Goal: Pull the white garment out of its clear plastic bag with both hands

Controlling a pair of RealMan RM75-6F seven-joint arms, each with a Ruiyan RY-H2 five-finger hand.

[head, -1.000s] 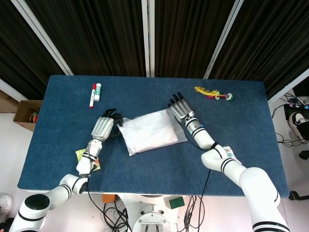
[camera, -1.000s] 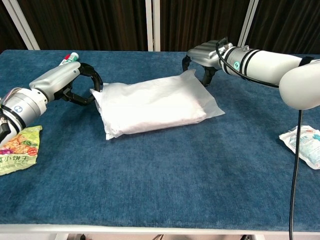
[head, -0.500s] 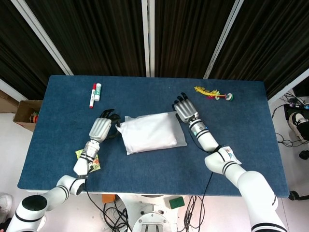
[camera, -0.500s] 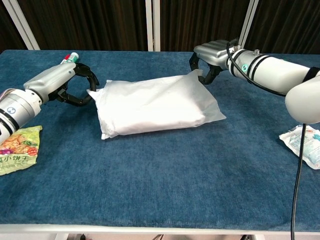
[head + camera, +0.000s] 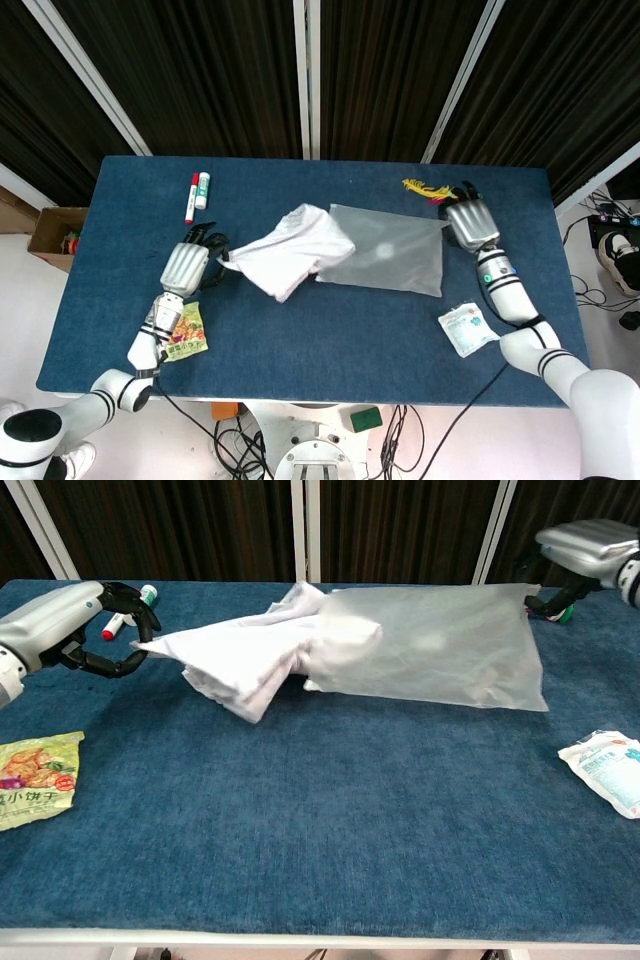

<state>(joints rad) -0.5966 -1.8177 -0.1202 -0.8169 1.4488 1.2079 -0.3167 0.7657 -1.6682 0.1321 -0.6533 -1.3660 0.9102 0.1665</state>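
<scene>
The white garment (image 5: 285, 258) (image 5: 245, 655) lies crumpled and mostly drawn out to the left, only its right end still inside the mouth of the clear plastic bag (image 5: 390, 262) (image 5: 440, 645). My left hand (image 5: 188, 265) (image 5: 75, 628) pinches the garment's left corner, which is stretched taut toward it. My right hand (image 5: 467, 222) (image 5: 590, 555) grips the bag's far right corner at the table's right side. The bag lies nearly flat and looks largely emptied.
A snack packet (image 5: 183, 331) (image 5: 38, 778) lies by the left forearm. A small white sachet (image 5: 465, 329) (image 5: 608, 768) sits near the right front. Two markers (image 5: 196, 195) lie at the back left, and a feathered shuttlecock toy (image 5: 440, 192) at the back right.
The hands have moved apart: the left pulled the garment leftward out of the bag, the right dragged the bag rightward. The packed bundle is now a loose garment and a flattened bag.
</scene>
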